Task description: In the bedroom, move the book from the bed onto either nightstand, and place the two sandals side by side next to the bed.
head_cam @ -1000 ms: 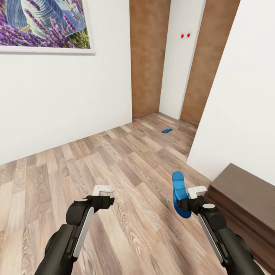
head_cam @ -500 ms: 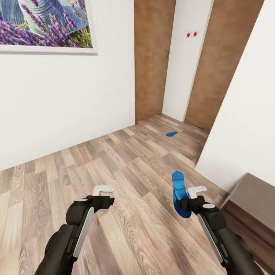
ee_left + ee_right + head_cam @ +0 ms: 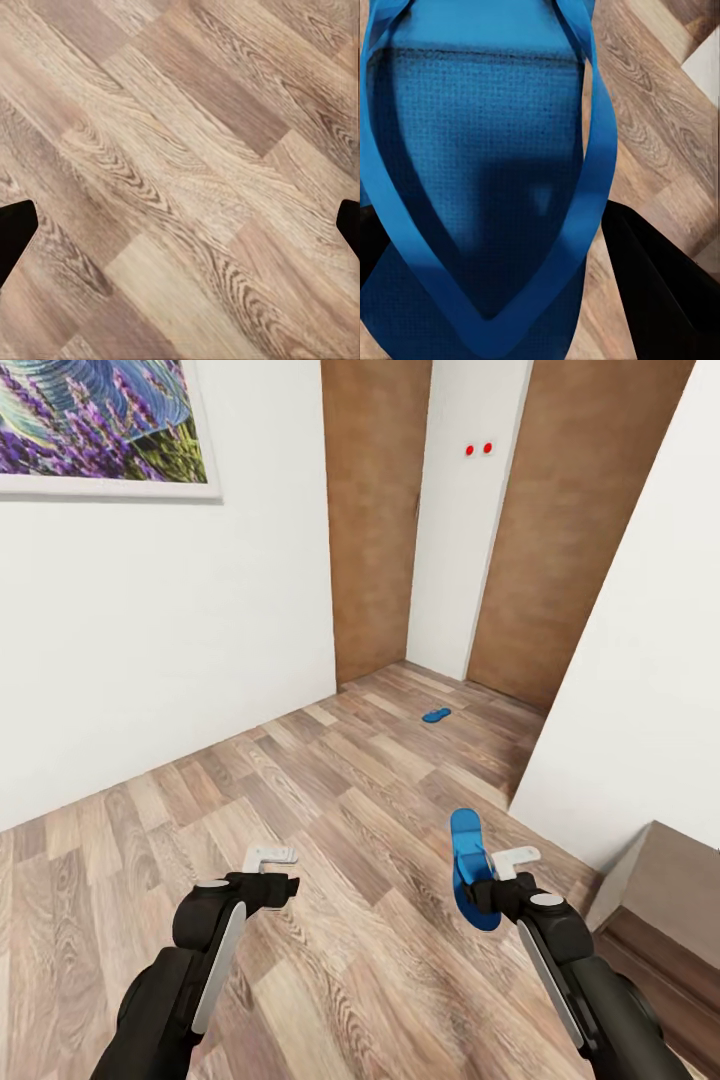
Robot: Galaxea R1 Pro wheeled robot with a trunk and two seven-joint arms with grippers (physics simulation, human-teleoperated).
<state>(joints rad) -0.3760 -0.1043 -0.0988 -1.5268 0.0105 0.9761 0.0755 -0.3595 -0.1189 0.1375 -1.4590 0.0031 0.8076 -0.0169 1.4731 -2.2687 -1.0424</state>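
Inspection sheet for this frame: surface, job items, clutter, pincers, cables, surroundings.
Surface: wood-plank floor, light brown, bare between the arms.
Job's things: one bright blue flip-flop sandal in the right pincer, off the floor; second blue sandal lying on the floor far ahead, near the brown door panels. Book, bed, nightstand: nothing seen.
Clutter: nothing seen.
Grippers: right pincer shut on the sandal, whose straps and sole sit close to the wrist camera; left pincer open, nothing in it, floor beneath.
Cables: nothing seen.
Surroundings: white walls, framed lavender picture upper left, brown wooden door panels, two red dots on the white strip between them, dark brown low furniture at right.
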